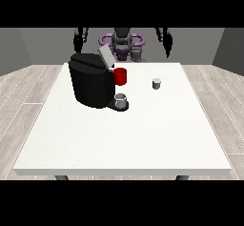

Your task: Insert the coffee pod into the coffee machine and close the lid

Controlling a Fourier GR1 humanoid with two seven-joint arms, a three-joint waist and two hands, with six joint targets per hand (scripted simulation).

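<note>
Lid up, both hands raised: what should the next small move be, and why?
Probably lower the hand at the view's right toward the coffee pod. The pod stands alone on the table, untouched, nearer that hand, and the coffee machine has its lid open.

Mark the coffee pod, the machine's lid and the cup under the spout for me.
coffee pod point(156, 83): front view, its side wall.
lid point(105, 56): front view, middle of the raised grey flap.
cup point(121, 100): front view, its near wall.

Single front camera standing across the tabletop point(119, 139), facing the robot point(122, 41), looking down from some distance, taking in the whole tabletop
</note>
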